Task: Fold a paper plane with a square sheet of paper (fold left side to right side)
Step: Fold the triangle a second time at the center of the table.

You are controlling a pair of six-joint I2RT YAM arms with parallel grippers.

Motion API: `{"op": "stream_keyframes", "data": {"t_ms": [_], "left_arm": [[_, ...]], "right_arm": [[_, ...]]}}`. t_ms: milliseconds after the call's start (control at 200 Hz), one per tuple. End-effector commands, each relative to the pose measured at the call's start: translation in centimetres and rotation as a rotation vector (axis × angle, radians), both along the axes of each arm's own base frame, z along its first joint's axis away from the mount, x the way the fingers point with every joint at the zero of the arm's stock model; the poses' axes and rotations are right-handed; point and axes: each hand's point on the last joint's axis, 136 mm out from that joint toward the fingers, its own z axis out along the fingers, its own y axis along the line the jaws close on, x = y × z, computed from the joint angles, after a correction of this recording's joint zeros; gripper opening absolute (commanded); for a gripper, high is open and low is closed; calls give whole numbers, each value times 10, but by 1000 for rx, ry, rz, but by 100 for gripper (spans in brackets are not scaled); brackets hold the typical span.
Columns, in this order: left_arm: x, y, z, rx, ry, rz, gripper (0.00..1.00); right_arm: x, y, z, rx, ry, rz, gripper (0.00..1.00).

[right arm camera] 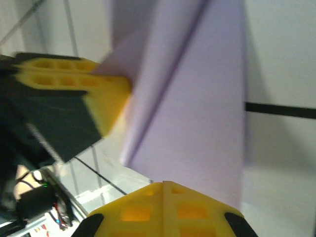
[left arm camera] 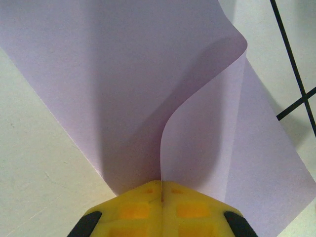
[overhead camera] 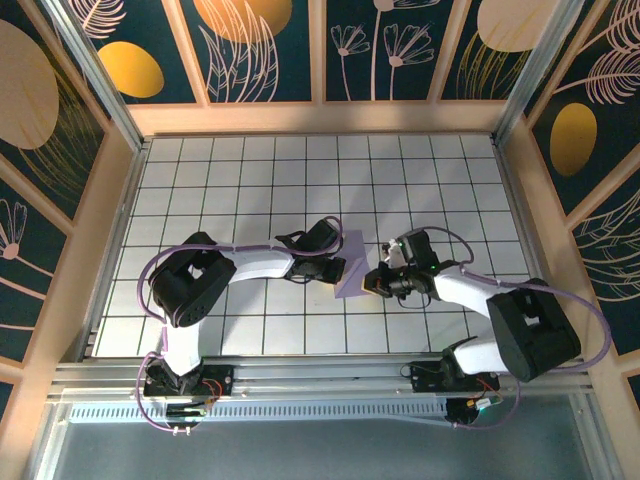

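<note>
The square sheet of paper (overhead camera: pixel 355 262) is pale lavender and lies partly folded on the white tiles between the two grippers. My left gripper (overhead camera: pixel 338 268) is at its left edge. In the left wrist view the yellow jaws (left arm camera: pixel 161 183) are shut on one thin layer of the sheet (left arm camera: pixel 123 74), which rises and curls over to the right. My right gripper (overhead camera: pixel 376 282) is at the sheet's right side. Its jaws (right arm camera: pixel 164 183) are shut with nothing between them, tips at the near edge of the creased paper (right arm camera: pixel 197 108). The left gripper's yellow fingers (right arm camera: pixel 103 94) show beyond the paper.
The table (overhead camera: pixel 240 180) is white with a black grid. Wooden walls (overhead camera: pixel 90 230) close it in on the left, back and right. A metal rail (overhead camera: pixel 320 375) carrying both arm bases runs along the near edge.
</note>
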Motion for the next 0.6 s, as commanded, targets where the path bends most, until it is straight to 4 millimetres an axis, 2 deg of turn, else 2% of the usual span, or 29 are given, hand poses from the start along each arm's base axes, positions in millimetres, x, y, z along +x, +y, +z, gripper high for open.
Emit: {"op": "stream_keyframes", "data": {"t_ms": [0,275,596], "left_arm": [[-4,13,-21,65,26,-1,0],[-3,12,-21,64,25,-1,0],[-3,14,-21,68,25,1,0]], "right_arm": [[20,18,27,101,-61,-12,0],[41,38,19,92,-75,-19,0],[43,41,-2,47,-48,-11,0]]}}
